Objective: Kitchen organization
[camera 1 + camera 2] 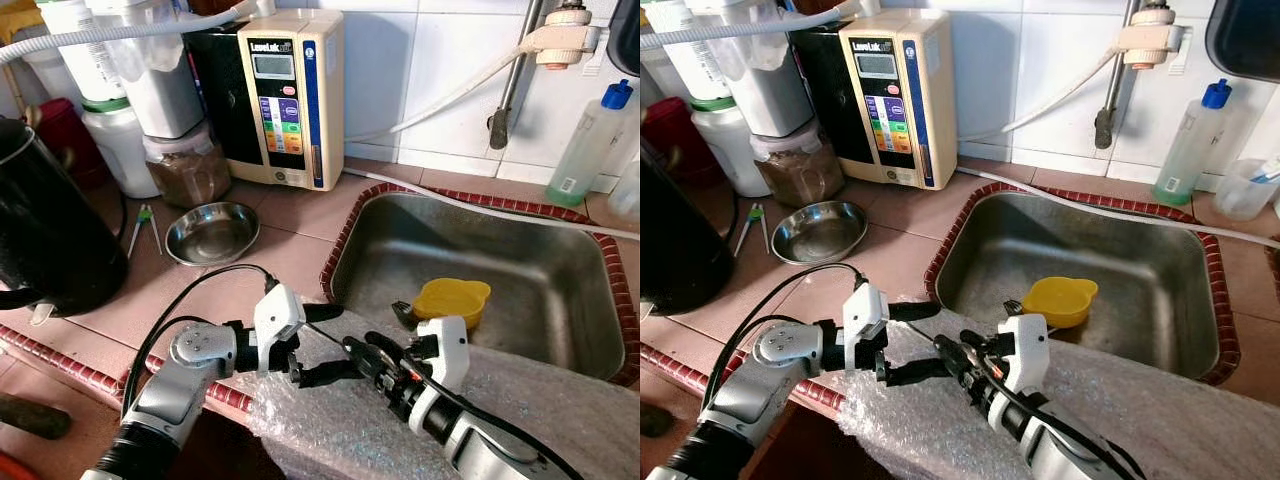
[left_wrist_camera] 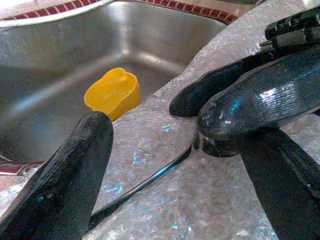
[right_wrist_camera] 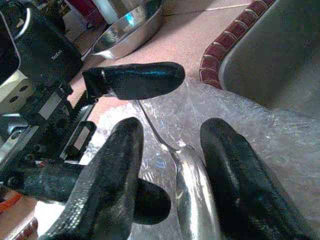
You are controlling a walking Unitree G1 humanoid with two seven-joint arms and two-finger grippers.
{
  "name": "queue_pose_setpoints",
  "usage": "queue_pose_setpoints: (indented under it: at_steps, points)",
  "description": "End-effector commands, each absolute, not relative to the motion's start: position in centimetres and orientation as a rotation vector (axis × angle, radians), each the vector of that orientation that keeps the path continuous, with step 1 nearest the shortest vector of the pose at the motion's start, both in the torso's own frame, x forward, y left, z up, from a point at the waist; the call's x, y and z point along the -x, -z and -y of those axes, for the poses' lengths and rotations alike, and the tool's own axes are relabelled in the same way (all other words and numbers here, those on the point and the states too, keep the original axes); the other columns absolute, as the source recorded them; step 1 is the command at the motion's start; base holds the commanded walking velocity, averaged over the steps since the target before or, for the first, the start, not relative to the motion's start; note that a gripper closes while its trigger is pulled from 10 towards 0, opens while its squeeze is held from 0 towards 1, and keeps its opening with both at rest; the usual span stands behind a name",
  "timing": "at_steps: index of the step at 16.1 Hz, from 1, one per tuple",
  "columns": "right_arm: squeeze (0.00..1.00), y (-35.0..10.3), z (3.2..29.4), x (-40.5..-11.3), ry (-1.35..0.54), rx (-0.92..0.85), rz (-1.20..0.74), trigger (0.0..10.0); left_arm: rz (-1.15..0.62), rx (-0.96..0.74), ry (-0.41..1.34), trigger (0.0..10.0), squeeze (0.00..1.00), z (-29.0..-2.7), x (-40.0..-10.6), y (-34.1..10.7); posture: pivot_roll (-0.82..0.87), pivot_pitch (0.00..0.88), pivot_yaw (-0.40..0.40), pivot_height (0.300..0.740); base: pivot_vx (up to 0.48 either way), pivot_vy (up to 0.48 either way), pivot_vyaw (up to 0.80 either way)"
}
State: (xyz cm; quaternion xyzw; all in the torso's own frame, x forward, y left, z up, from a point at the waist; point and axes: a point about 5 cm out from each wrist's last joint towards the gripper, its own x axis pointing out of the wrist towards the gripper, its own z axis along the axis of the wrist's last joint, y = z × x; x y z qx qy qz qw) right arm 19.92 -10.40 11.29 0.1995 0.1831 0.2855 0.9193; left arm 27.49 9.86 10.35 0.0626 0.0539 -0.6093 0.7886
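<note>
A metal spoon lies over a sheet of bubble wrap draped on the counter's front edge by the sink. My right gripper reaches in from the right and is open around the spoon's bowl end. The thin handle runs toward my left gripper. That gripper faces the right one with its fingers open above and below the handle, not touching it. A yellow plastic cup sits in the sink just beyond the wrap.
A steel bowl stands on the tiled counter left of the sink, with a black kettle at far left. A water machine, jars and containers line the back wall. A blue-capped bottle stands behind the sink.
</note>
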Motion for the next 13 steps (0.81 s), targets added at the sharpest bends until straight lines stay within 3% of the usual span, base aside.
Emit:
queue_pose_setpoints:
  at_steps: [1, 4, 13]
  points:
    - [0.0, -9.9, 10.3, -19.1, -0.588, -0.418, -0.478, 0.0, -0.039, -0.154, 1.286, 10.0, 0.0, -10.2, -28.4, -11.9, -0.12, 0.005, 0.089, 0.74, 0.0, 0.0, 0.0]
    - [0.0, -9.8, 10.7, -19.3, -0.544, -0.403, -0.468, 0.0, -0.043, -0.16, 1.288, 10.0, 0.0, -10.4, -28.6, -12.0, -0.11, 0.002, 0.105, 0.74, 0.0, 0.0, 0.0]
    - [0.0, -14.0, 15.0, -21.8, -0.277, -0.384, -0.056, 0.0, -0.03, -0.162, 1.252, 10.0, 0.0, -10.5, -29.4, -12.2, -0.12, 0.0, 0.114, 0.74, 0.0, 0.0, 0.0]
